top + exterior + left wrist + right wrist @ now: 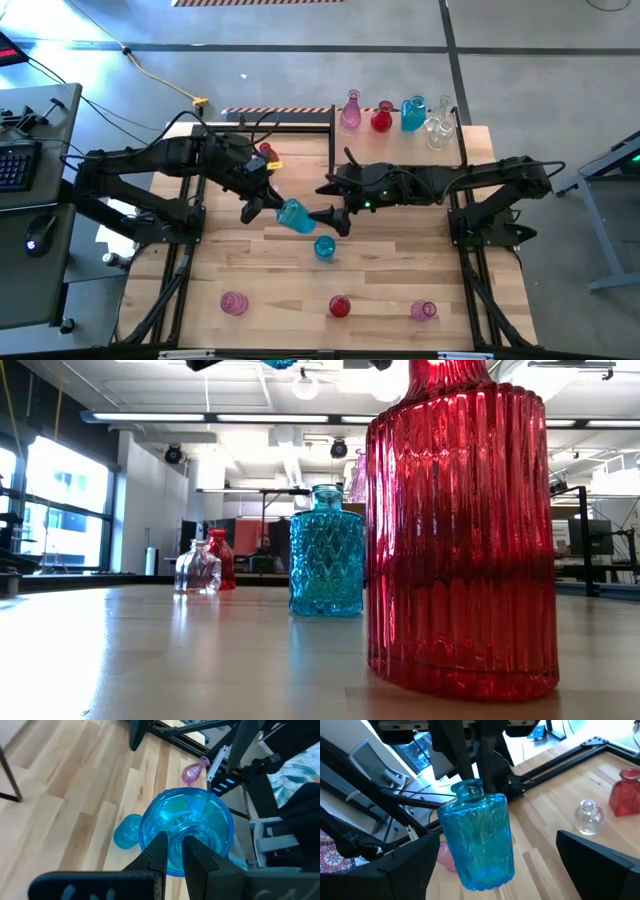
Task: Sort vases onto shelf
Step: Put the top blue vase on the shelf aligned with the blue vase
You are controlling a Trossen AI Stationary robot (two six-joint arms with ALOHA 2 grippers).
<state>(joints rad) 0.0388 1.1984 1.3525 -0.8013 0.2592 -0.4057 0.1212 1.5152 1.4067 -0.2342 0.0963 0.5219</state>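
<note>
Here you are mid-handover: your left gripper (272, 203) has a blue bottle (295, 215) pinched by the rim of its neck, fingers (159, 851) clamped tight on the glass, and the bottle hangs tilted in the air over the middle of the table (400, 270), clear of the wood. Your right gripper (332, 217) sits just beside it, fingers spread wide with nothing between them yet; in the right wrist view the bottle's body (477, 840) stands squarely in the gap between those two dark fingers. So the step in hand looks like passing this bottle from left to right, since the shelf (300, 112) lies at the far edge and the row already standing there, a pink vase (350, 113), a red one (381, 119), a blue one (413, 114) and a clear one (437, 132), is on the right arm's side. Next, I'd say, you want the right fingers brought in around the bottle's wide body and closed firmly before the left lets go of the neck; glass is slick and the bottle is leaning, so release too early and it could drop onto the small blue vase (324, 247) just below. Plenty left after that: a pink vase (233, 302), a red vase (340, 306) and another pink one (424, 310) wait along the near edge.
</note>
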